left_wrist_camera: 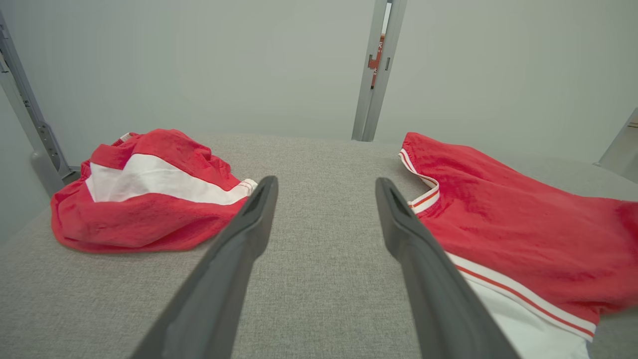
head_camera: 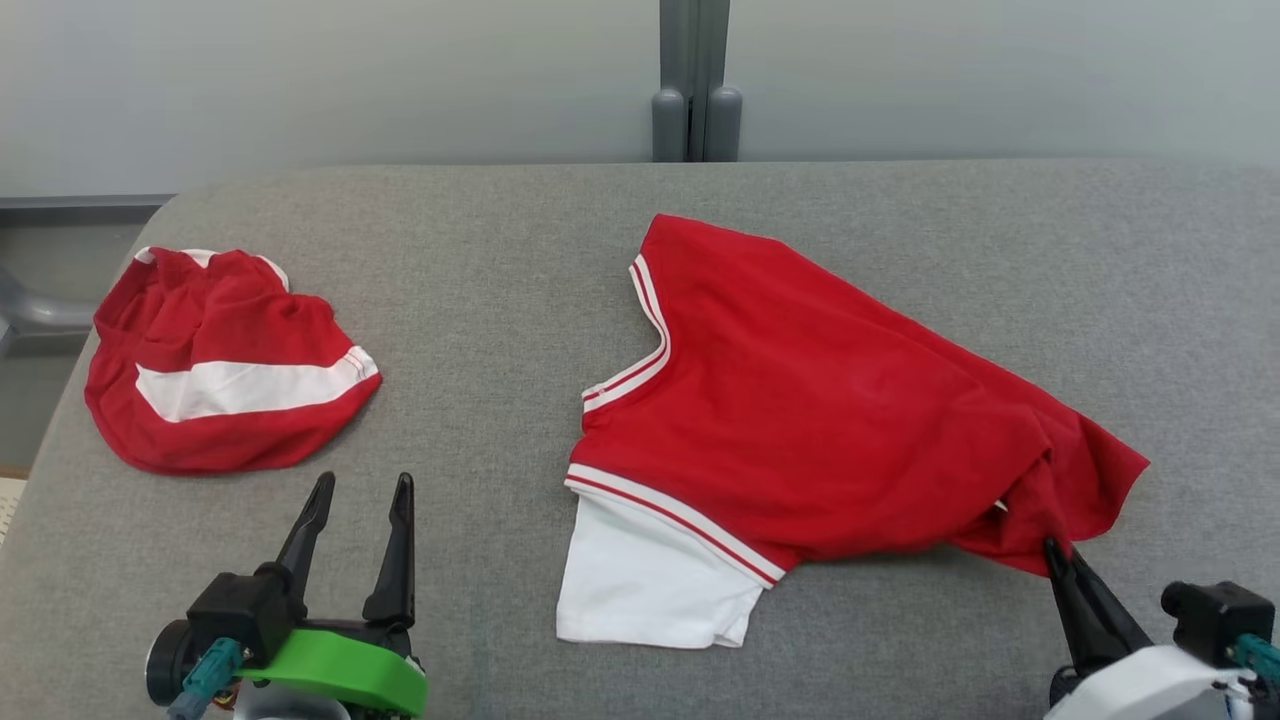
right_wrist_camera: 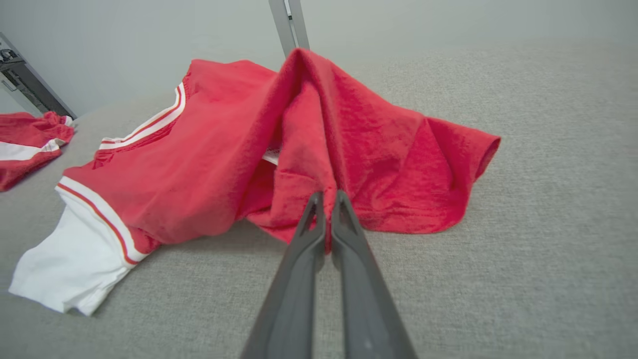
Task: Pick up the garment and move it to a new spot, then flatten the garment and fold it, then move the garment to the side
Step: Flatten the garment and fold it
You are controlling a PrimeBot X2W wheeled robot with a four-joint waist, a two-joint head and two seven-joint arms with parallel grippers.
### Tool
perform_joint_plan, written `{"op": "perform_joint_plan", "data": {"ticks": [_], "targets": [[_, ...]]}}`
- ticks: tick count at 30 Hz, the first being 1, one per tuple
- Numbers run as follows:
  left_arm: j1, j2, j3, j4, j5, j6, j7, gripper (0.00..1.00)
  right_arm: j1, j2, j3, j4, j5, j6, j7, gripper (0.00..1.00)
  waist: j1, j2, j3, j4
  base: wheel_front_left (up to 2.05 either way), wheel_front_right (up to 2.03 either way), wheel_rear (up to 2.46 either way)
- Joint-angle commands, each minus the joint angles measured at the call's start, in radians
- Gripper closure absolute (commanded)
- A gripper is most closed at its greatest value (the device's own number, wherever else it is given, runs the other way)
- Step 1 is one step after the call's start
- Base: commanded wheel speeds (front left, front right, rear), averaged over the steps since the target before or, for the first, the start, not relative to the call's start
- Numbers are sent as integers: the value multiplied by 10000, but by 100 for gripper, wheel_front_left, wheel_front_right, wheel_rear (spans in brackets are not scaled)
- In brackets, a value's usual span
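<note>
1. While the shirt (head_camera: pixel 820 400) lies right of centre on the grey tabletop (head_camera: pixel 480 250), the right tool (head_camera: pixel 1050 548) is clenched on its near hem.
2. To the shirt's left, the left tool (head_camera: pixel 364 482) hovers spread apart, empty.

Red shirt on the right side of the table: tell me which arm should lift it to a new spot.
Right. The right hand is shut on the red shirt's near edge. The left hand stands open over bare table, between the shirt and the crumpled garment, touching neither.

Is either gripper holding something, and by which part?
The right gripper pinches the red shirt at a fold of its near edge; left gripper holds nothing.
</note>
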Motion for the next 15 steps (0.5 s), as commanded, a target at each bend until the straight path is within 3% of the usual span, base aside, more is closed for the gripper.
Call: {"op": "perform_joint_plan", "data": {"ticks": [1, 5, 9, 10, 11, 15], "targets": [[164, 3, 34, 34, 77, -36, -2, 0, 417, -162, -3, -337, 97, -18, 24, 100, 0, 0, -159, -111, 0, 0, 0], [266, -31, 83, 2, 77, -36, -2, 0, 1513, -569, -295, -1311, 101, -18, 567, 100, 0, 0, -233, -157, 0, 0, 0], [336, -35, 129, 3, 60, -36, -2, 0, 2360, -544, -782, -1903, 470, -16, 1262, 100, 0, 0, -262, -164, 0, 0, 0], [327, -36, 135, 3, 56, -36, -2, 0, 2447, -628, -837, -2104, 405, -16, 1291, 58, 0, 0, -271, -164, 0, 0, 0], [332, -36, 134, 6, 55, -36, -2, 0, 2479, -606, -901, -2213, 461, -18, 1292, 0, 0, 0, -278, -164, 0, 0, 0], [341, -28, 146, 15, 76, -36, -2, 0, 2466, -627, -1158, -2598, 357, -18, 1132, 0, 0, 0, -307, -129, 0, 0, 0]]}}
